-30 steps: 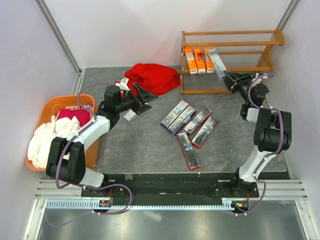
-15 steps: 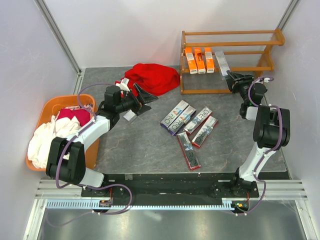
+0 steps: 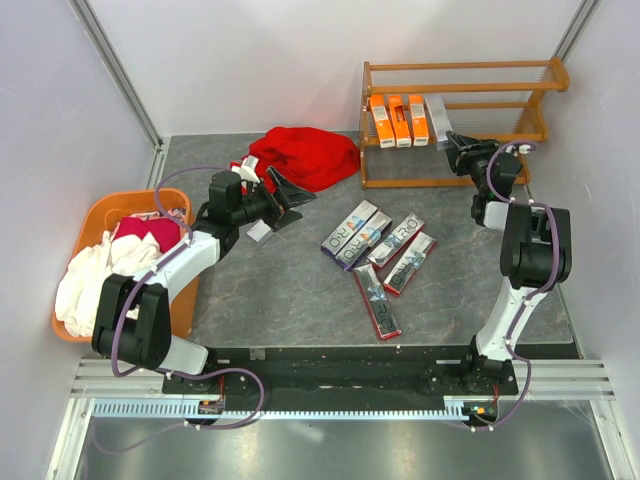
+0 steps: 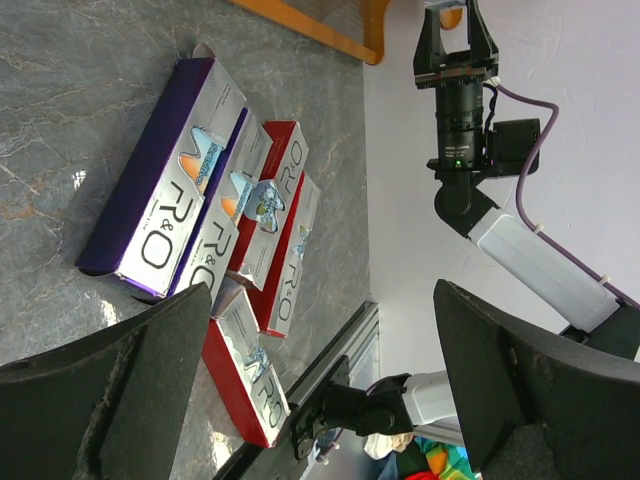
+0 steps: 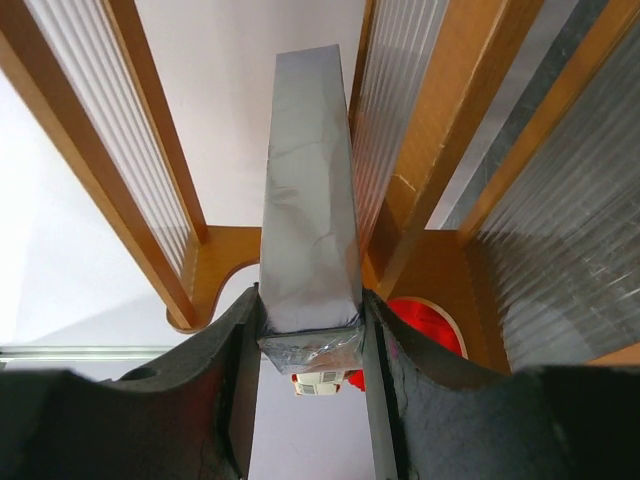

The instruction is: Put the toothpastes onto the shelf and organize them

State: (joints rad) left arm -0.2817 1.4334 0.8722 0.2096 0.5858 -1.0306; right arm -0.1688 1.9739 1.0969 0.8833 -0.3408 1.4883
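Observation:
The wooden shelf [image 3: 500, 135] stands at the back right, with three orange toothpastes [image 3: 397, 120] side by side on its middle tier. My right gripper [image 3: 455, 145] is shut on a silver-grey toothpaste box [image 3: 438, 120], which sits just right of the orange ones. In the right wrist view that box [image 5: 310, 190] runs from between my fingertips [image 5: 310, 340] into the shelf frame [image 5: 150, 130]. Several purple, silver and red toothpastes [image 3: 378, 255] lie loose mid-table, also seen in the left wrist view [image 4: 215, 215]. My left gripper [image 3: 298, 200] hovers open left of them, holding nothing.
A red cloth [image 3: 305, 155] lies at the back centre, just behind the left gripper. An orange basket [image 3: 95, 215] of laundry sits off the table's left edge. White walls close in behind and on both sides.
The right gripper has carried the silver-grey box slightly back into the shelf, from a tilted pose to lined up beside the orange boxes. The left arm has not moved.

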